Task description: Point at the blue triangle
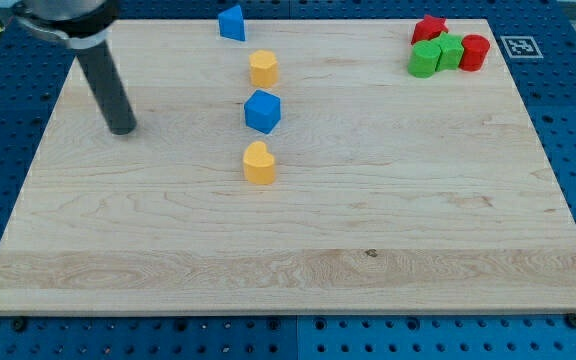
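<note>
The blue triangle (232, 22) sits at the board's top edge, left of the middle. My tip (122, 130) rests on the board at the view's left, well to the left of and below the blue triangle, not touching any block. A blue cube (262, 111) lies near the middle-left, with a yellow hexagon (263, 68) above it and a yellow heart-shaped block (259, 163) below it.
At the view's top right a cluster holds a red star-like block (429, 28), a green block (425, 59), a second green block (450, 50) and a red cylinder (475, 51). A marker tag (520, 46) lies just off the wooden board (368, 220), on the blue perforated table.
</note>
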### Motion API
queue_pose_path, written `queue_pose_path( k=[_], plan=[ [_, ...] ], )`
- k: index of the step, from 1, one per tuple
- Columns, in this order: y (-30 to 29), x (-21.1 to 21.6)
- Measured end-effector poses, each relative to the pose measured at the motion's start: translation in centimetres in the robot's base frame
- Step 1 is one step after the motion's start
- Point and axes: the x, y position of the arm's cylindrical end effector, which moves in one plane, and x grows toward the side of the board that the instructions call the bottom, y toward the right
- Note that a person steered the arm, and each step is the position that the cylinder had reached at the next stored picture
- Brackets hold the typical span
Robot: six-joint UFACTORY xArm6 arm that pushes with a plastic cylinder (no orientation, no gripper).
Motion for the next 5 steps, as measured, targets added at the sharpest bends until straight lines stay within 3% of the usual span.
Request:
queue_pose_path(
  k=[2,5],
  plan=[
    [-4.8,-7.8],
    [-2.8,-19.7]
  ],
)
